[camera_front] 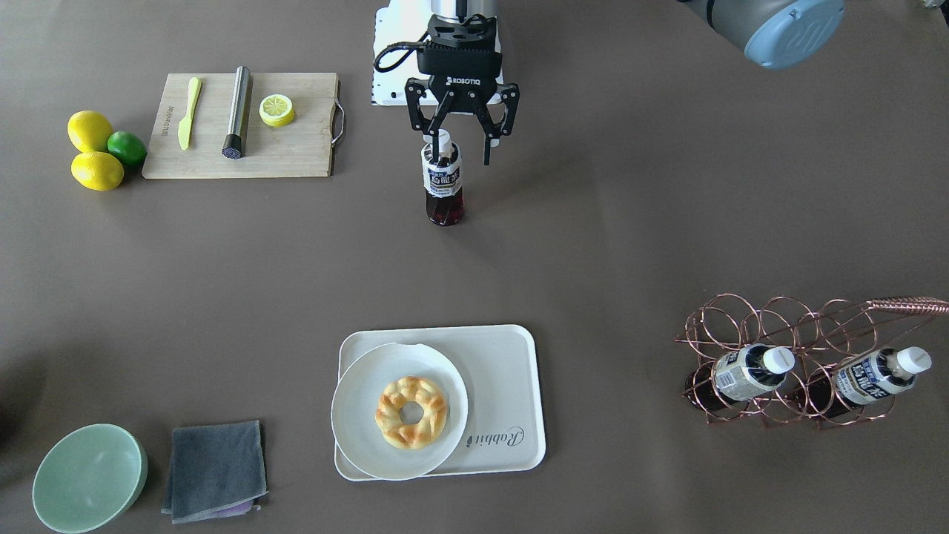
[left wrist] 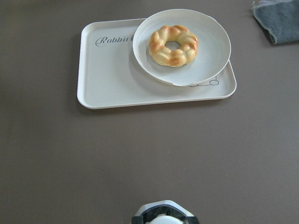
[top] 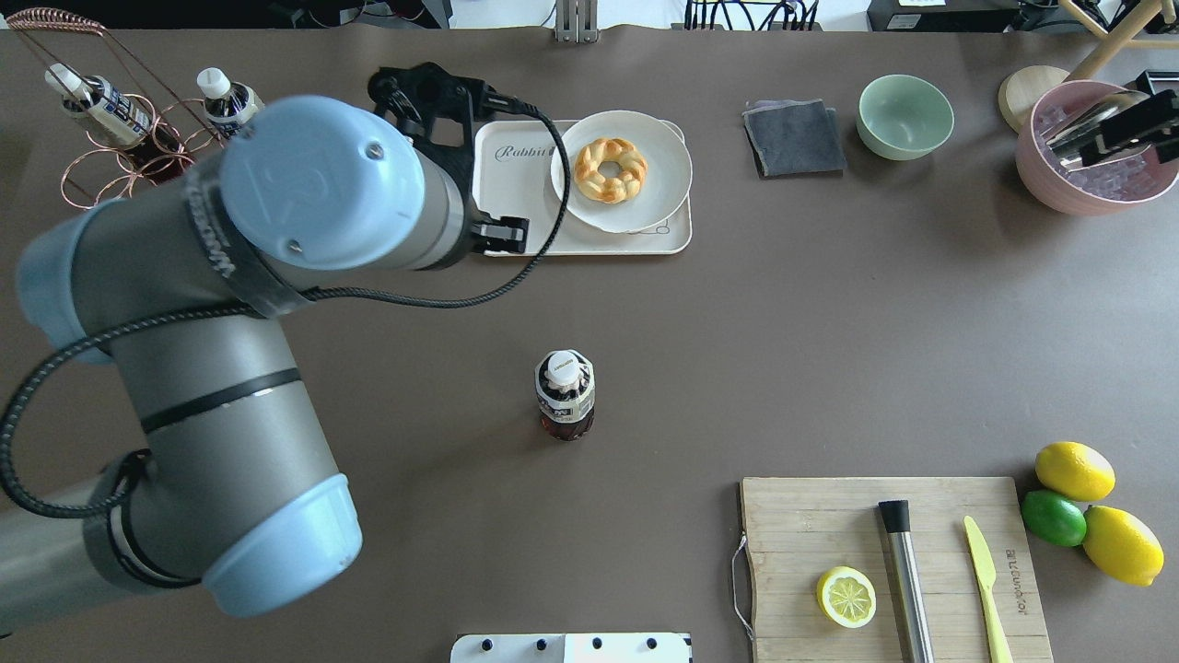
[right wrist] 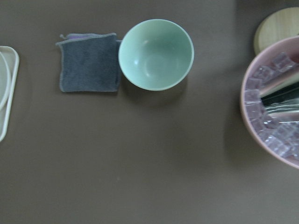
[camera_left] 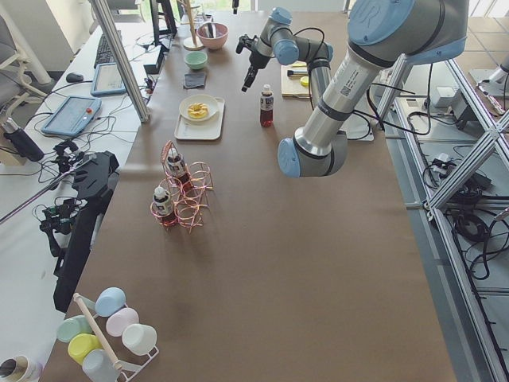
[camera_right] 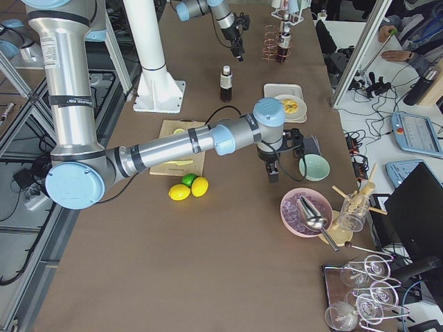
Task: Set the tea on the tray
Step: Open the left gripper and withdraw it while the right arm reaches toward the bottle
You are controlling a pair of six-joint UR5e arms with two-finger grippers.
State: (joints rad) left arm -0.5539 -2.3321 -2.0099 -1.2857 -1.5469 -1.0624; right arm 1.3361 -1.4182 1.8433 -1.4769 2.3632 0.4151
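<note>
A tea bottle (camera_front: 442, 182) stands upright on the bare table in the middle, and it also shows in the overhead view (top: 565, 396). My left gripper (camera_front: 458, 152) hangs open and empty above it, one finger overlapping the cap in the front view. The left wrist view shows only the cap (left wrist: 163, 218) at its bottom edge, with the cream tray (left wrist: 107, 79) ahead. The tray (camera_front: 504, 371) holds a plate. Two more tea bottles (camera_front: 741, 371) lie in a copper wire rack (camera_front: 778, 319). My right gripper (camera_right: 273, 173) hangs by the green bowl; it is open.
A white plate (camera_front: 356, 415) with a doughnut (camera_front: 410, 411) covers much of the tray. A wooden cutting board (camera_front: 296, 148) carries a knife, a metal muddler and a lemon half. Lemons and a lime (camera_front: 131, 153), a green bowl (camera_front: 89, 478), a grey cloth (camera_front: 215, 467) and a pink ice bowl (top: 1096, 175) stand around.
</note>
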